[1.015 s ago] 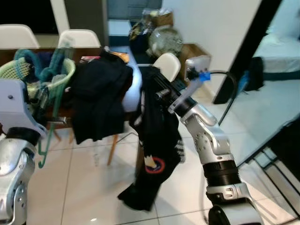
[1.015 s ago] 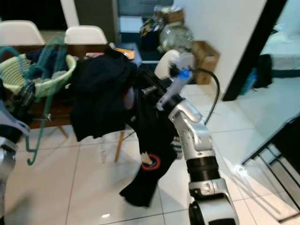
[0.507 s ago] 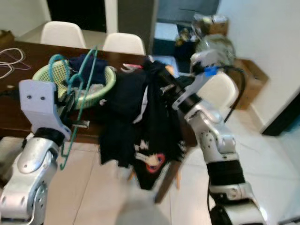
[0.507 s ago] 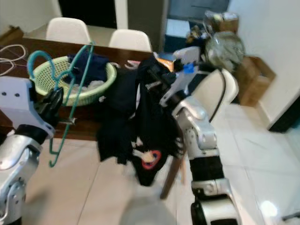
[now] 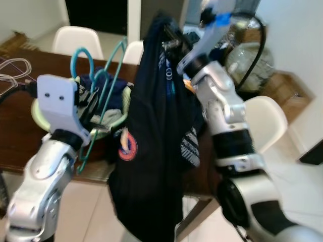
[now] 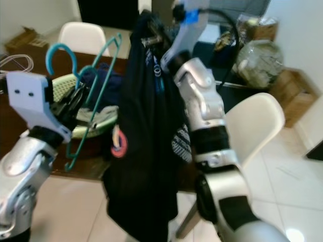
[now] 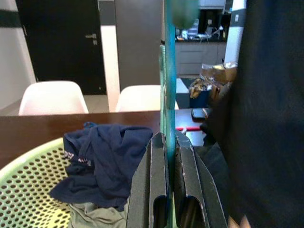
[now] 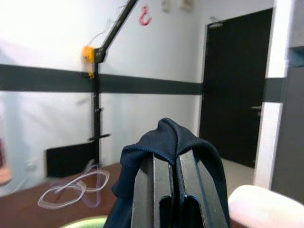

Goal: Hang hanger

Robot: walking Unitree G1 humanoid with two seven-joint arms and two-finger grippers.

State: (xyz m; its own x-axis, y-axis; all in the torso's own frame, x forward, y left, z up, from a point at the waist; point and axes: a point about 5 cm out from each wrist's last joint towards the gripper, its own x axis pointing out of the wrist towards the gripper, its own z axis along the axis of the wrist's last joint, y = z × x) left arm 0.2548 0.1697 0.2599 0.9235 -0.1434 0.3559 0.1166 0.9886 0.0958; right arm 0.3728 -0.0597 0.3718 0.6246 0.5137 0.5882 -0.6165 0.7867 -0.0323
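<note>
We're gripping a teal hanger (image 5: pixel 103 85) in our left gripper (image 7: pixel 167 156), fingers clenched on it, above the green basket (image 7: pixel 28 190). Our right gripper (image 8: pixel 166 164) is pinching a black shirt (image 5: pixel 156 151), raised high beside the hanger, over the table (image 5: pixel 20 136).

A dark wooden table (image 5: pixel 15 136) carries a green basket (image 7: pixel 28 190) of clothes.
</note>
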